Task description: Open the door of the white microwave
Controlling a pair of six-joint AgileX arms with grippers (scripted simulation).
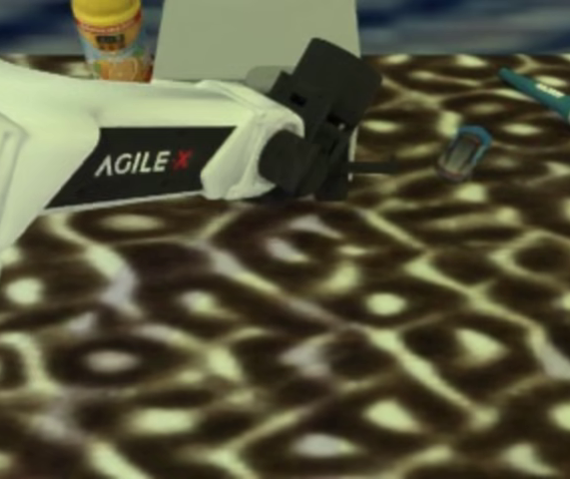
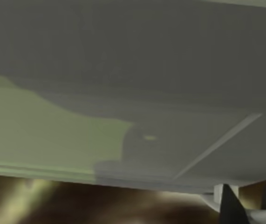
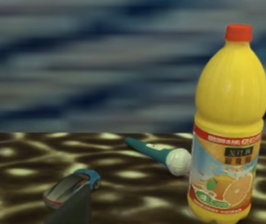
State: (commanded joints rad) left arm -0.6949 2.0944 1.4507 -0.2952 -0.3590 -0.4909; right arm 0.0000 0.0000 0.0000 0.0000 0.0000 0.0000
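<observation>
white microwave point(image 1: 255, 35) at the desk's point(image 1: 364, 379) far edge, door point(image 2: 137, 93) filling left wrist view | left claw point(image 1: 314, 130) at its front, grip state cannot tell | judged: hook the handle edge, swing a steady arc | right arm idle | text: "AGILE X" on left arm; juice bottle point(image 3: 228, 126) label unreadable

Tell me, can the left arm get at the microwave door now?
Likely yes: the left end effector sits right at the white microwave, the door filling its wrist view; nothing stands between.
</observation>
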